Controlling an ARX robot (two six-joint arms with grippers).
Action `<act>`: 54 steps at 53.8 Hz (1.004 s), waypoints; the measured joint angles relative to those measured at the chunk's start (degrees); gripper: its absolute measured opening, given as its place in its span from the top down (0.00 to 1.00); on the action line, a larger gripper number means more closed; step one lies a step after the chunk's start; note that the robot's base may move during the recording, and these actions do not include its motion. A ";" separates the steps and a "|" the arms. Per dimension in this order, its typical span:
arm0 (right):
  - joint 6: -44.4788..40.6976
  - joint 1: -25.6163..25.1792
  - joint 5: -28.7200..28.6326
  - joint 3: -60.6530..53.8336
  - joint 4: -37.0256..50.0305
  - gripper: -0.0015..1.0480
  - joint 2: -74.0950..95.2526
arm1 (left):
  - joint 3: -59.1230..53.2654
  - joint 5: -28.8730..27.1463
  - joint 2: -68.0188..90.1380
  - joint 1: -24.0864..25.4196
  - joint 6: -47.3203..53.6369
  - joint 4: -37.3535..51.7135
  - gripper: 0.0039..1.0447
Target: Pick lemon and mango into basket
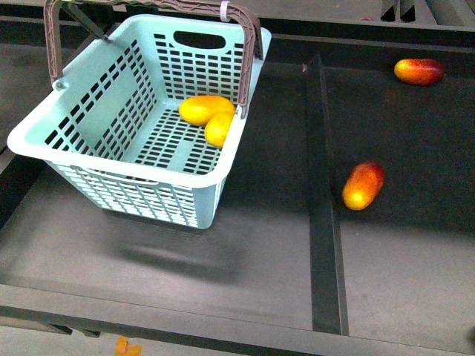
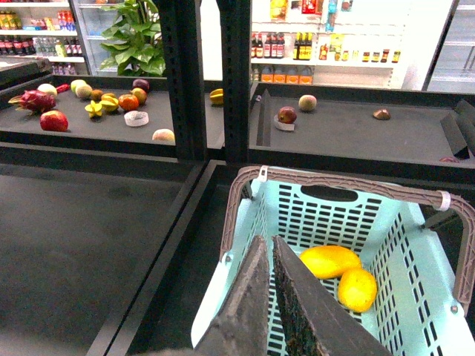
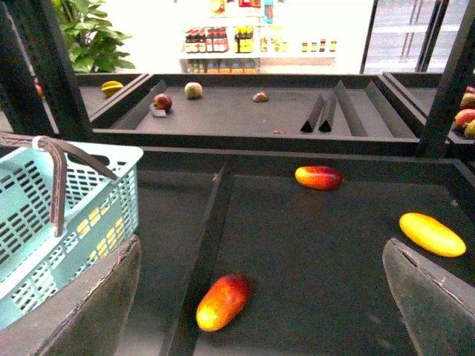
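Observation:
The mint-green basket (image 1: 111,167) stands on the left part of the dark shelf, its brown handle (image 1: 249,44) upright. Inside it lie the elongated yellow-orange mango (image 1: 204,109) and, touching it, the rounder yellow lemon (image 1: 219,128). In the left wrist view my left gripper (image 2: 269,243) is shut and empty above the basket's near rim (image 2: 223,297), with the mango (image 2: 330,261) and the lemon (image 2: 357,288) beyond it. My right gripper (image 3: 261,245) is open and empty over the right compartment; the basket (image 3: 44,222) is beside it. Neither arm shows in the front view.
A raised divider (image 1: 323,185) splits the shelf. In the right compartment lie two red-orange oval fruits (image 1: 363,185) (image 1: 419,71), and a yellow elongated fruit (image 3: 432,233) shows only in the right wrist view. Farther shelves hold other fruit (image 2: 111,104).

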 joint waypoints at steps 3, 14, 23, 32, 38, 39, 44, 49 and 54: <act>0.00 0.00 0.02 0.00 0.00 0.08 0.00 | -1.20 0.83 -1.77 0.70 0.07 -0.57 0.97; 0.00 0.00 0.00 0.00 0.00 0.08 0.00 | -5.35 3.50 -9.44 3.39 0.13 -4.26 0.97; 0.02 0.00 0.04 0.00 0.00 0.08 0.00 | -7.63 8.79 -15.74 8.37 0.26 -8.31 0.97; 0.02 0.00 0.02 0.00 0.00 0.08 0.00 | -9.99 9.27 -19.80 9.09 0.31 -9.01 0.97; 0.00 0.00 0.02 0.00 0.00 0.08 0.00 | -10.91 9.25 -23.23 9.20 0.31 -12.07 0.97; 0.00 0.00 0.02 0.00 0.00 0.08 0.00 | -10.91 9.25 -24.39 9.20 0.31 -13.03 0.97; 0.00 0.00 0.02 0.00 0.00 0.08 0.00 | -10.91 9.25 -29.31 9.20 0.31 -17.49 0.97; 0.00 0.00 0.02 0.00 0.00 0.08 0.00 | -10.91 9.25 -33.66 9.20 0.31 -21.70 0.97; 0.00 0.00 0.02 0.00 0.00 0.08 0.00 | -10.91 9.25 -36.46 9.20 0.31 -24.41 0.97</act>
